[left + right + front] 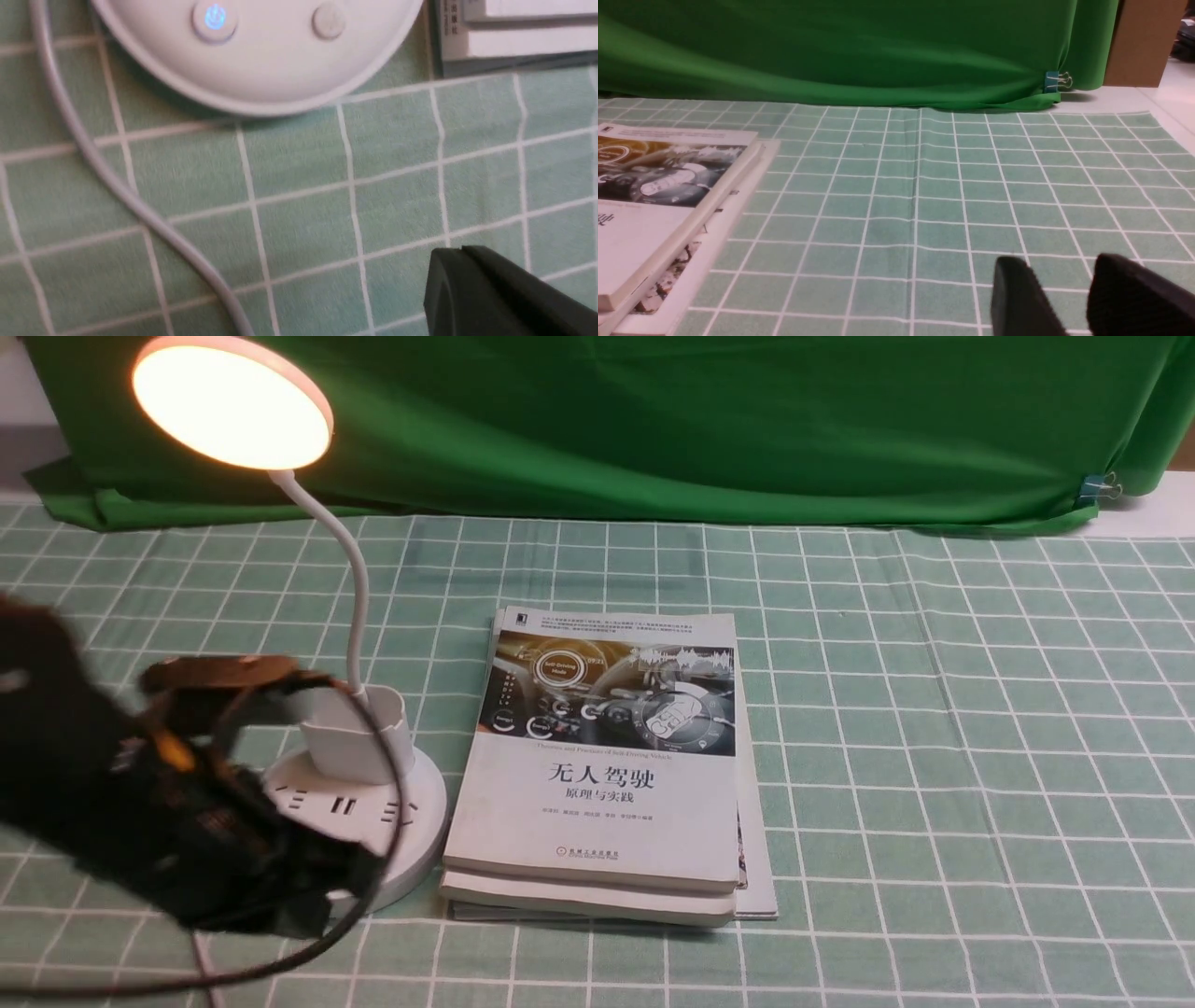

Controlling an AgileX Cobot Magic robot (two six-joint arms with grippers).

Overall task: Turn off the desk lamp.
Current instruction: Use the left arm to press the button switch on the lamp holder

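The white desk lamp is lit. Its round disc head (233, 401) glows at the far left, on a thin bent neck (350, 579) above the cup holder (359, 737) and the round base (411, 821). My blurred black left arm (159, 803) covers the front of the base. In the left wrist view the base (261, 70) shows a blue-lit power button (215, 18) and a plain button (328, 21). My left gripper (460, 254) is shut and empty over the cloth, short of the base. My right gripper (1059, 263) is open and empty over the cloth, apart from the lamp.
A stack of white books (607, 775) lies just right of the lamp base and also shows in the right wrist view (654, 196). The lamp's white cord (93, 163) runs across the green checked cloth (934, 756). A green backdrop (700, 420) hangs behind.
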